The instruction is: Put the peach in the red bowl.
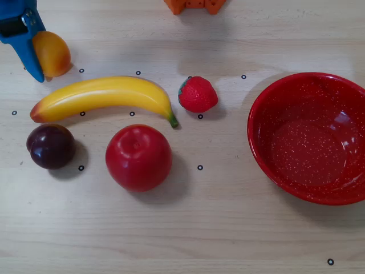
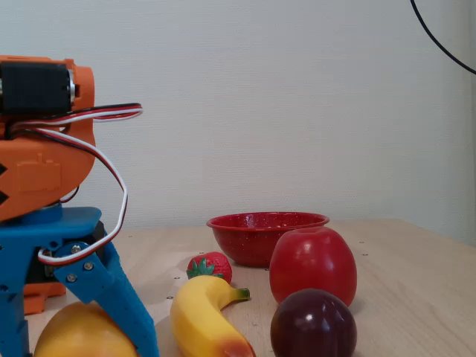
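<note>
The peach (image 1: 52, 54) is yellow-orange and sits at the far left top of the overhead view. In the fixed view it (image 2: 78, 336) lies on the table at the bottom left. My blue gripper (image 2: 74, 346) stands over it with its jaws spread, one on each side. In the overhead view only one blue finger (image 1: 28, 54) shows, against the peach's left side. The red bowl (image 1: 268, 103) is speckled and empty at the right edge. In the fixed view it (image 2: 256, 238) stands at the back.
A banana (image 1: 102, 94), a strawberry (image 1: 198, 94), a red apple (image 1: 138, 157) and a dark plum (image 1: 51, 146) lie between the peach and the bowl. The arm's orange base (image 1: 194, 5) is at the top edge.
</note>
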Robot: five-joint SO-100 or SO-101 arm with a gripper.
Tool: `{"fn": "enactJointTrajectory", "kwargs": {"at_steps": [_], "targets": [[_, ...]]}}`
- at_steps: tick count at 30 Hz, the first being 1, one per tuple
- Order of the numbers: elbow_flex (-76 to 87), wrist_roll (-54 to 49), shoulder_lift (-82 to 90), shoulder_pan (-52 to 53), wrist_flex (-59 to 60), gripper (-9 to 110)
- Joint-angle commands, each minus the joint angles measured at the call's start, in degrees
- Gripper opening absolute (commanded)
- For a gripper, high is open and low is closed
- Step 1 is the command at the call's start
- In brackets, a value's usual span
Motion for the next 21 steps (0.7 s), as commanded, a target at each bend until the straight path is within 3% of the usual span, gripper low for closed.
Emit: {"fn": "enactJointTrajectory", "kwargs": {"at_steps": [1, 7, 21], "targets": [[-4.5, 1.1, 2.3, 0.2, 0.4, 12], [-5.0, 0.5, 2.3, 0.3, 0.4, 0], [-11.3, 1.8, 3.6, -1.4, 6.2, 0]]}}
